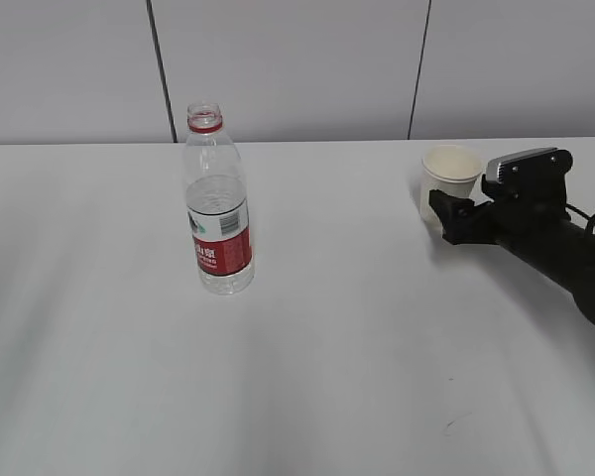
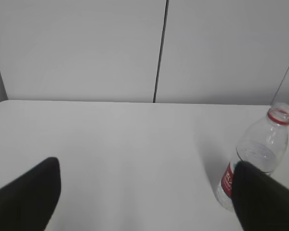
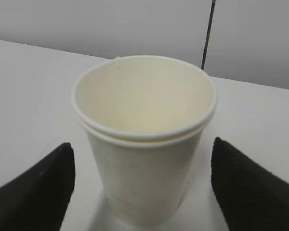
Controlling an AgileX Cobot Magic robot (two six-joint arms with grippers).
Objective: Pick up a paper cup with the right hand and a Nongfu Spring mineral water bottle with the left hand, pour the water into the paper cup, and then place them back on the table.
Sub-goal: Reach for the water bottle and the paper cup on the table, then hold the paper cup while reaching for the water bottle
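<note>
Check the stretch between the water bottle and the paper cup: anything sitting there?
Nothing. In the exterior view, only bare white table separates the bottle from the cup.

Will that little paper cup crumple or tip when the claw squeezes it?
The paper cup looks empty and thin-walled, so it is probably very light and would dent under a hard squeeze. The open claw straddles it low down; a nudge from one finger could slide or tip it.

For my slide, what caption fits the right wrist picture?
Empty paper cup standing on the white table between open black jaws.
</note>
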